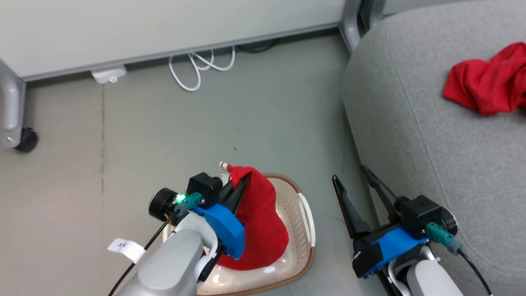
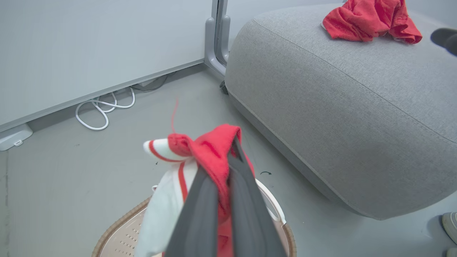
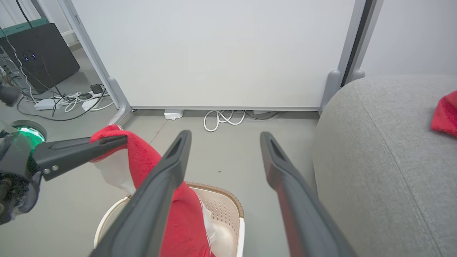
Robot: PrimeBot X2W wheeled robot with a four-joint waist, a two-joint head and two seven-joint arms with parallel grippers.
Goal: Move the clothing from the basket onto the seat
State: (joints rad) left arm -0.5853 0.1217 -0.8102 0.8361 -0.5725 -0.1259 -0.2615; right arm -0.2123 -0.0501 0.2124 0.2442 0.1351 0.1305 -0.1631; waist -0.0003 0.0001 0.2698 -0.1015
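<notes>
Left gripper [image 1: 245,176]: pinched tight on a bunch of a red garment [image 1: 259,218] with white striped parts, raised above the basket [image 1: 292,205].
Right gripper [image 1: 349,172]: fingers spread wide, holding nothing, hanging between the basket and the seat [image 1: 431,135].
Clothing: the held garment drapes from the left gripper down into the basket, where its lower end lies. A red shirt [image 1: 485,84] sits crumpled on the seat, well back from the edge.
Slip risk: your hold looks to be on a small fold near the fingertips. A quick swing could pull the cloth free and drop it on the floor [image 1: 254,115].
Drag risk: the tail is in the basket. If you move sideways before it clears, the hem may catch the rim and tug or tip the basket, which looks light.
Snag risk: the right gripper stands in the straight path to the seat. Hanging cloth could hook on its open fingers, so move it away or go over it.
Thread risk: a loose thread [image 2: 174,114] stands up from the bunch. It could catch on something.
Drop risk: the seat edge is rounded. If you release too near it, the garment may slide off.
Bystander: a shoe [image 2: 450,222] shows by the seat's near end. Keep your swing away from it.
</notes>
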